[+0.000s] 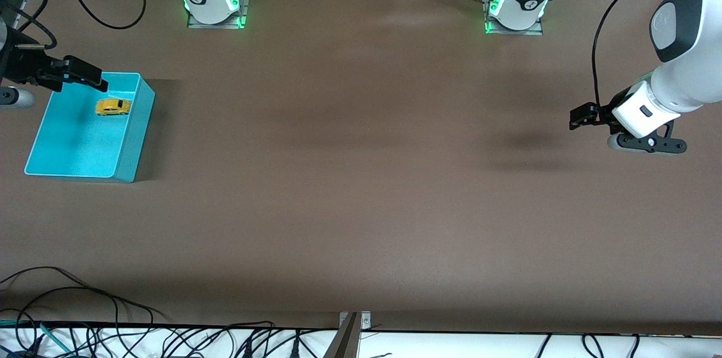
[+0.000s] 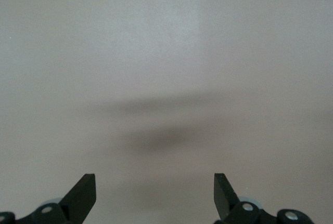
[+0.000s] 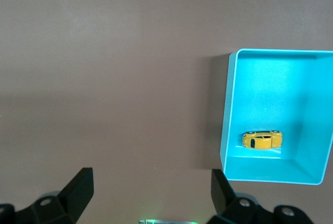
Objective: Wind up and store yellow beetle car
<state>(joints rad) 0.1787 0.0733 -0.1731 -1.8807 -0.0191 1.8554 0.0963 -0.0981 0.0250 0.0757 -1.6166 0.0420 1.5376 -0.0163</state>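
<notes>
Currently, the tiny yellow beetle-shaped toy car (image 1: 113, 106) sits inside the open turquoise plastic bin (image 1: 132, 138), on the bin floor close to the wall that lies farthest from the front camera. The bin stands near the desk's edge at the right arm's end.

Right end effector (image 1: 93, 77): hanging over that same rim of the bin, high up, fingers spread apart and holding nothing. In the right wrist view the car (image 3: 262, 139) shows its roof near the bin (image 3: 227, 130) wall, so I judge it is sitting on its wheels.

Left end effector (image 1: 578, 117): over bare brown desk (image 1: 361, 177) toward the left arm's end, fingers (image 2: 83, 195) wide apart, empty. This arm waits.

Judgement on the step: the car is already in the bin, so either storing is done or the car must first be lifted out for winding; I cannot tell which from here.

Notes for a clean pick, if I go for one:
- Centre the right end effector over the car body, not the rim.
- Turn the wrist so the fingers close across the car's narrow width.
- Descend slowly; the near wall leaves little room for one finger.
- Close gently, since the rounded body may squirt sideways.
</notes>
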